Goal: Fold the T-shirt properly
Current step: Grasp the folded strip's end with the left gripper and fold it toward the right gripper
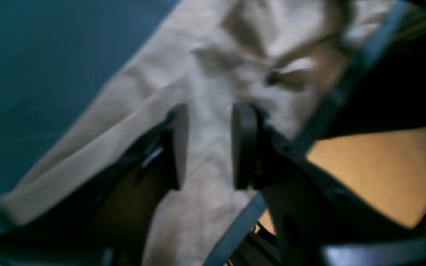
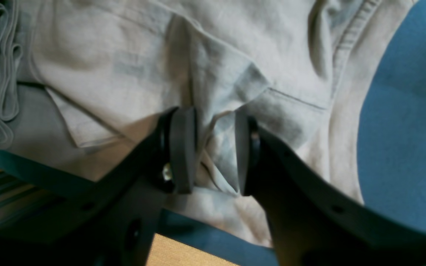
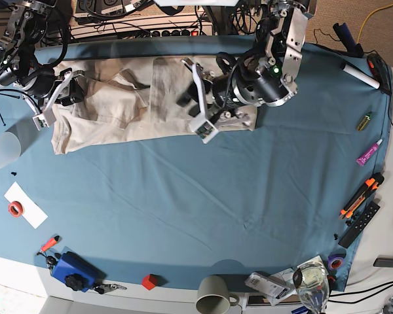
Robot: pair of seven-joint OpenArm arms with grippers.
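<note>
Teal table cloth (image 3: 203, 209) (wrinkled), beige T-shirt (image 3: 111, 118)

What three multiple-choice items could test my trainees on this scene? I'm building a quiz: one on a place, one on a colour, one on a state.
1. Where does the T-shirt lie?
A. far edge of the table
B. near edge
C. on the floor

2. What colour is the table cloth?
A. red
B. blue-teal
C. white

3. How is the T-shirt?
A. hanging up
B. rolled into a ball
C. lying rumpled, partly folded

Answers: 1 A, it lies along the far edge; 2 B, blue-teal cloth surrounds it; 3 C, creases and overlapped layers show.
</note>
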